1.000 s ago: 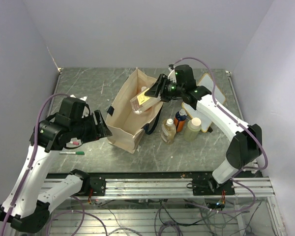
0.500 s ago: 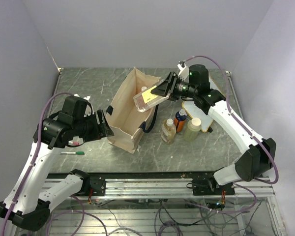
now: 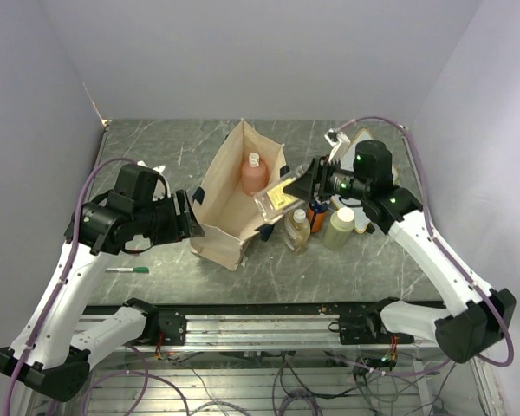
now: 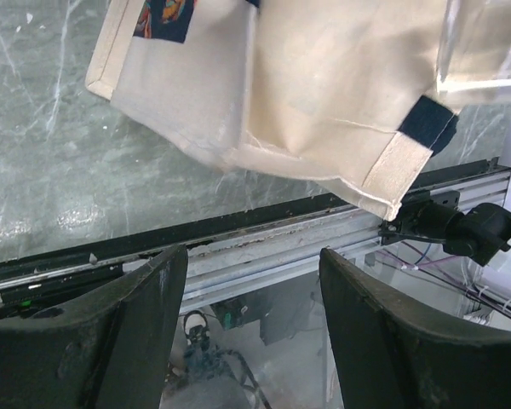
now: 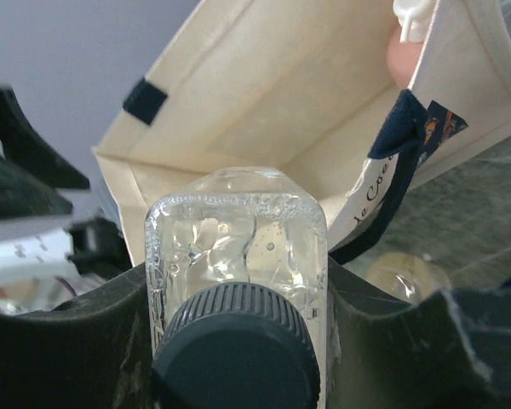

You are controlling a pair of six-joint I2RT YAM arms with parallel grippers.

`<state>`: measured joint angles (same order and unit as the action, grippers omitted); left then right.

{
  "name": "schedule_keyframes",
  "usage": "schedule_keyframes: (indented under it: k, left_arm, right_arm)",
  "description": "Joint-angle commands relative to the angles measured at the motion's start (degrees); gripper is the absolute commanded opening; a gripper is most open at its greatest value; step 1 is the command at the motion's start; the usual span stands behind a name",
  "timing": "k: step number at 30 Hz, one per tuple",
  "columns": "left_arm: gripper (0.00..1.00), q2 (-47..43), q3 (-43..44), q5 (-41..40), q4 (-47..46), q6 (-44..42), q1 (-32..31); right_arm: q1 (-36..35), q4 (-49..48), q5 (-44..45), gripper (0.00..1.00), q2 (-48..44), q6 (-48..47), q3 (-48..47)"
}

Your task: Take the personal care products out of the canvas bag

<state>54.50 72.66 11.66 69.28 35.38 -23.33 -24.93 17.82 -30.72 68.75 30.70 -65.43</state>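
Observation:
The beige canvas bag (image 3: 230, 208) stands open at the middle of the table, with the pink bottle (image 3: 254, 175) upright inside. My right gripper (image 3: 296, 189) is shut on the clear squarish dark-capped bottle (image 3: 279, 198) and holds it tilted over the bag's right rim. In the right wrist view the bottle (image 5: 237, 243) sits between my fingers, with the bag (image 5: 264, 94) and the pink bottle (image 5: 402, 53) beyond. The yellowish bottle (image 3: 297, 230), orange bottle (image 3: 318, 213) and pale wide-lidded bottle (image 3: 339, 227) stand right of the bag. My left gripper (image 3: 187, 223) is open beside the bag's left near corner (image 4: 324, 102).
A green marker (image 3: 128, 269) lies at the front left. The wood-framed whiteboard (image 3: 364, 141) lies at the back right under my right arm. An aluminium rail (image 3: 260, 322) runs along the table's near edge, also in the left wrist view (image 4: 264, 256).
My right gripper has carried the clear bottle out of the bag's mouth, to the right and nearer. The pink bottle now shows inside the bag. My left arm stayed at about the same height.

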Motion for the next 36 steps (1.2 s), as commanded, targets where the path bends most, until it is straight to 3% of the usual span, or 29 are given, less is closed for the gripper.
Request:
schedule_keyframes:
  k: [1,6,14,19,23,26,31,36]
  left_arm:
    - [0.74,0.8,-0.3,3.6,-3.2,-0.1,0.1]
    - [0.73,0.9,-1.1,4.1,-4.2,0.7,0.1]
    - [0.73,0.1,-2.7,5.0,-5.2,2.5,0.1]
    - [0.73,0.3,-2.9,4.9,-5.1,2.3,0.1]
    - [0.73,0.9,-2.3,5.1,-5.1,2.8,0.1]
    - [0.73,1.4,-1.8,6.4,-5.4,2.3,0.1]
    - [0.73,2.1,-0.8,5.6,-3.8,1.2,0.1]
    - [0.73,2.6,-1.6,6.7,-8.1,3.7,0.1]
  right_arm:
    - [0.2,-2.8,-3.6,0.00,-7.6,-17.6,1.3]
    - [0.2,2.2,-2.6,0.00,-13.9,-30.6,3.6]
    - [0.2,1.8,-4.3,0.00,-17.5,-30.1,1.7]
    - [0.2,14.1,-2.9,0.00,-19.4,-38.9,0.8]
    - [0.2,27.3,-5.0,0.00,-21.1,-55.4,1.0]
    - [0.2,33.6,-4.5,0.00,-21.7,-59.8,2.4]
    - [0.2,33.8,0.7,0.00,-23.5,-58.3,5.0]
    - [0.2,34.8,2.3,0.00,-23.0,-70.4,8.5]
